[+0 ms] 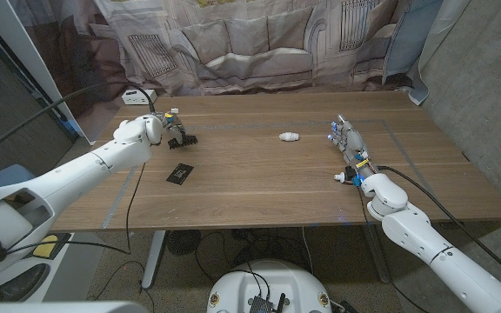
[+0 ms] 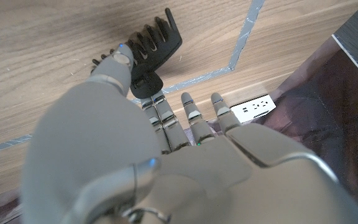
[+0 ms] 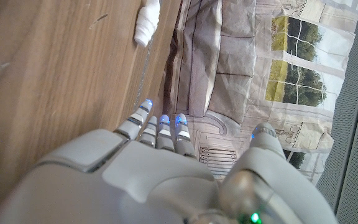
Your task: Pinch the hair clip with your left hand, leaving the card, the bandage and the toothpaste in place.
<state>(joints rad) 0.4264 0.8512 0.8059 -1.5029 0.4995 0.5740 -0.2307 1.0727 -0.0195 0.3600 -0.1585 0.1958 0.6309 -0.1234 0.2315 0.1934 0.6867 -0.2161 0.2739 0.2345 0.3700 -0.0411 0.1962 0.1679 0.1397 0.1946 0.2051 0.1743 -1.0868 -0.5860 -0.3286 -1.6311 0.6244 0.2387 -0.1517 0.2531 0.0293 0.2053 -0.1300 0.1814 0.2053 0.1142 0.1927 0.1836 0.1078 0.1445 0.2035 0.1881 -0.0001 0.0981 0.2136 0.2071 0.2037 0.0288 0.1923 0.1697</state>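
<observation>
1. Far left of the table [image 1: 259,196]: left hand [image 1: 165,130] is at the hair clip [image 1: 181,138], near the back-left corner by a taped line. In the wrist cam the thumb [image 2: 120,65] sits on the clip's hinge end [image 2: 145,84], teeth pointing away. Looks like a pinch being made; other fingers [image 2: 194,118] lie straight beside it. Can't tell if a finger is under the clip, so grip not confirmed; clip seems on or just off the wood.
2. White power strip [image 1: 138,95] behind the hand, at the table's back edge, w/ cable. Not part of the job.
3. Black card [image 1: 179,174] lies flat just in front of the clip, apart from the hand. Prob. spaced so the pinch won't knock it.
4. Mid-table: white bandage roll [image 1: 289,136], well apart from both hands.
5. Right side: right hand [image 1: 347,139] waits w/ fingers straight, spread, holding nothing. Parked so it stays out of the way.
6. Small toothpaste tube [image 1: 346,176] sits just by the right wrist; close, so that arm is best kept where it is.
</observation>
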